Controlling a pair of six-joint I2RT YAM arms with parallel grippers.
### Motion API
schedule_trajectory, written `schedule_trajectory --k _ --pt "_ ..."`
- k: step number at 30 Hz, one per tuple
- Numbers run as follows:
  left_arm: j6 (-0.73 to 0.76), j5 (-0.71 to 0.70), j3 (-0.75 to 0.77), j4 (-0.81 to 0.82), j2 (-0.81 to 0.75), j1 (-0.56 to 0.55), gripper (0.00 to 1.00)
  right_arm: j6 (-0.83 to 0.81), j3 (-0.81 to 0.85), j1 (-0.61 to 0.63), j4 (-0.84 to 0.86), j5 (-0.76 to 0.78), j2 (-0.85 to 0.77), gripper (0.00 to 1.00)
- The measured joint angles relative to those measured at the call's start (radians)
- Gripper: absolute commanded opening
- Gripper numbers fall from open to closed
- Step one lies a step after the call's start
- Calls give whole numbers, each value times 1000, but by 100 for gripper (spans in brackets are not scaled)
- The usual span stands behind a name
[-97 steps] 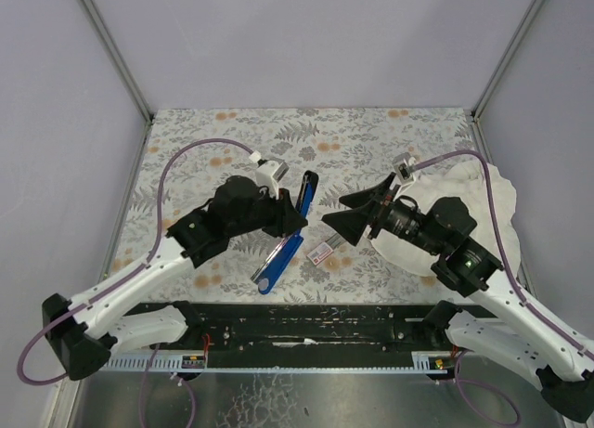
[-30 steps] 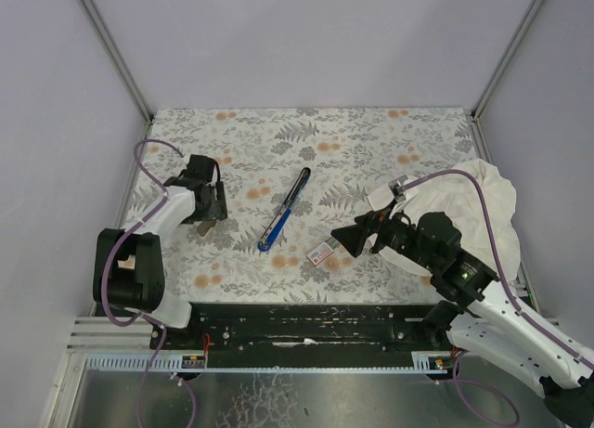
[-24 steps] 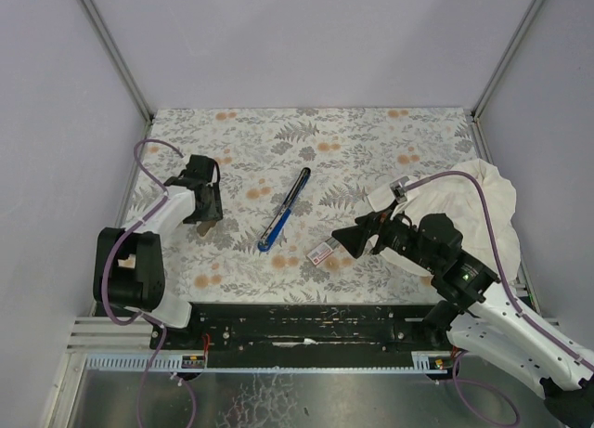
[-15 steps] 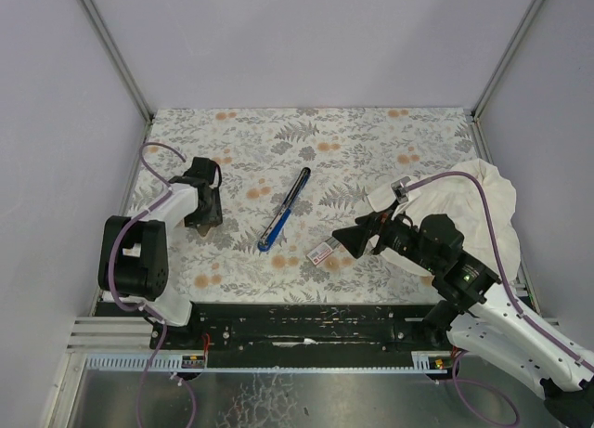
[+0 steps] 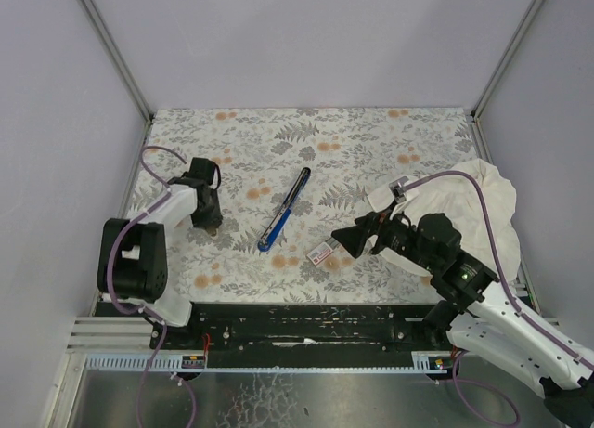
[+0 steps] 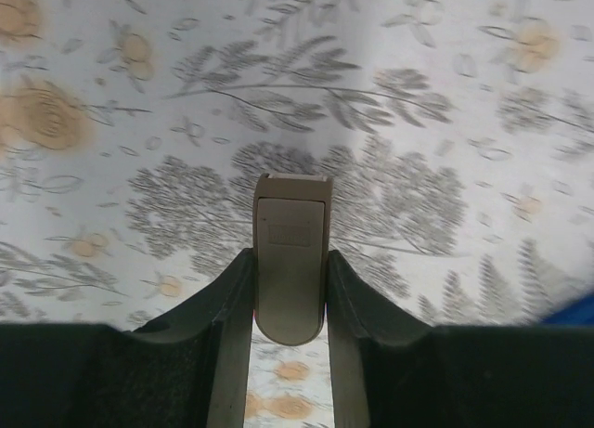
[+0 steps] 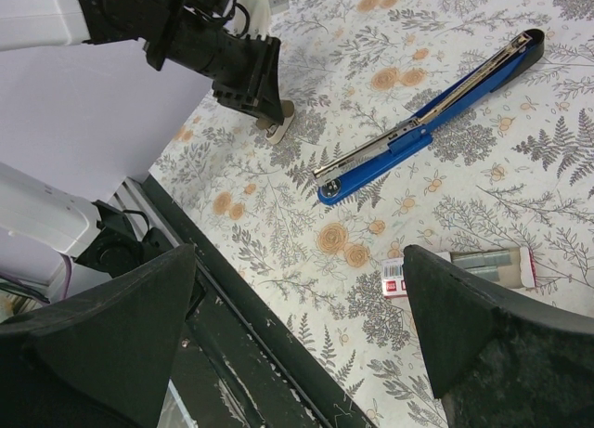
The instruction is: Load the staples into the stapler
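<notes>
The blue stapler (image 5: 286, 208) (image 7: 427, 117) lies opened out flat at mid table. The staples' white box with its red label (image 5: 320, 252) (image 7: 459, 268) rests on the table just in front of my right gripper (image 5: 345, 240) (image 7: 297, 261), which hangs open above it with nothing between its fingers. A small grey-tan block with a rounded end sits at the left of the table. My left gripper (image 5: 210, 226) (image 6: 290, 256) points down at it, and both fingers press against the block's long sides.
A crumpled white cloth (image 5: 483, 205) lies at the right edge, under the right arm. The black rail (image 5: 306, 321) runs along the table's near edge. Grey walls enclose the floral table on three sides.
The left gripper's fingers have drawn in from wide apart onto the small block's sides. Three seconds ago that arm was at the stapler. The right arm has moved lower.
</notes>
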Motion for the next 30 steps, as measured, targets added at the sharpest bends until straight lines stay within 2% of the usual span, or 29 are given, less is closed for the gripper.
schedule_trajectory --k 4,8,12,14,24,30 --pt "-71 179 -39 9 -138 0 0 -11 0 0 0 -3 50 100" --pt "-189 387 -67 35 -315 -24 0 -23 9 0 -3 -45 171 94" --pt "-322 520 -119 100 -423 -96 0 -17 33 5 -1 -108 339 92" --pt "-435 592 -190 166 -480 -154 0 -8 35 19 5 -121 393 92" --pt "-720 647 -263 346 -514 -385 0 -9 142 170 40 -94 531 82" --pt "-800 639 -263 417 -514 -447 0 -14 187 232 56 -41 597 72"
